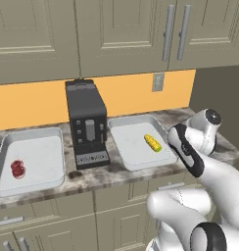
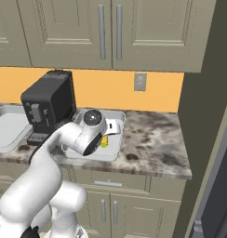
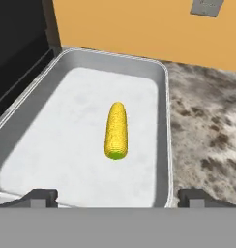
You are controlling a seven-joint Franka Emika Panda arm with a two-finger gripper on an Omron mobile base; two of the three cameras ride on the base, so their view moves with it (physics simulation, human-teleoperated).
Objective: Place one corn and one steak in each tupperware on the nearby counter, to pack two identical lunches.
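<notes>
Two tupperware trays lie on the stone counter (image 1: 116,172), one on each side of a black coffee machine. The left tupperware (image 1: 31,184) holds a red steak (image 1: 17,168). In the right tupperware (image 1: 122,128) lies a yellow corn cob (image 1: 152,142), alone near the tray's middle (image 3: 116,130). My gripper (image 3: 117,197) hovers over the near rim of that right tupperware (image 3: 161,121), open, with nothing between its fingertips (image 3: 40,196). The corn lies a little ahead of them. In the right base view my hand (image 2: 110,126) covers much of this tray, and a bit of corn (image 2: 104,141) peeks out beneath it.
The black coffee machine (image 1: 87,122) stands between the trays, close against the right tray's left rim. Beige wall cabinets (image 1: 121,34) hang above an orange backsplash with an outlet (image 1: 157,82). Bare counter (image 2: 152,135) runs right of the tray up to a dark wall (image 2: 203,102).
</notes>
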